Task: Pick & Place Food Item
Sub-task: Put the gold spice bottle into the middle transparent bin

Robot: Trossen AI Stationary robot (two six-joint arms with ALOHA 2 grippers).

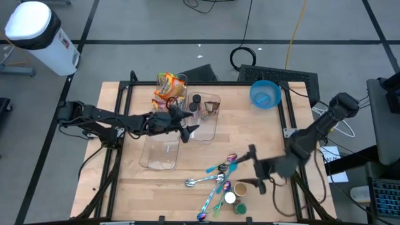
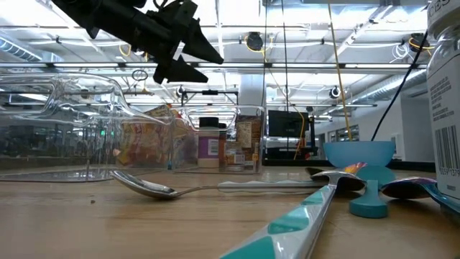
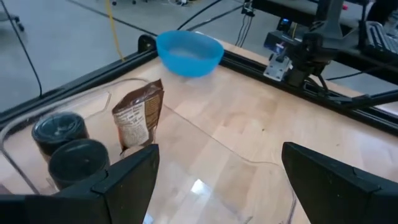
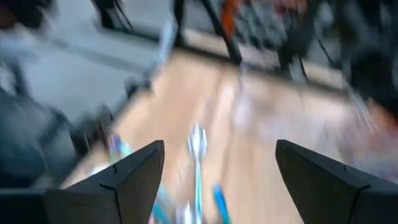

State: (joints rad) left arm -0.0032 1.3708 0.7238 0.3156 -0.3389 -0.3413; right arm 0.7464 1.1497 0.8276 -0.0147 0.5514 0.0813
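On the left side of the desk (image 1: 262, 134) the left gripper (image 1: 185, 127) is held above the clear bins, its fingers (image 3: 127, 177) spread wide with nothing between them. Just behind it, at the back edge, the orange snack bag (image 1: 169, 87) is seen leaning in the clear container (image 1: 178, 94), and in the neighbouring clear tray (image 1: 211, 125) two dark-lidded jars (image 3: 68, 146) and a small brown pouch (image 3: 138, 118) stand close together. An empty clear tray (image 1: 159, 153) lies in front, nearer the desk's front edge.

Which food item is meant cannot be told from the task line; the brown pouch is judged the likeliest, since it stands in front of the open fingers in the left wrist view. For a good pick, the fingers should be centred over the pouch's narrow faces and lowered clear of the tray wall and the jars just beside it, and closed gently, as such a pouch is likely to crumple or tip.

Further right, spoons (image 1: 215, 178) with coloured handles lie scattered, with small round jars (image 1: 237, 197) near them and a blue bowl (image 1: 265, 94) at the back. The right gripper (image 1: 256, 169) is moving well above the desk at the right front, fingers wide and empty.
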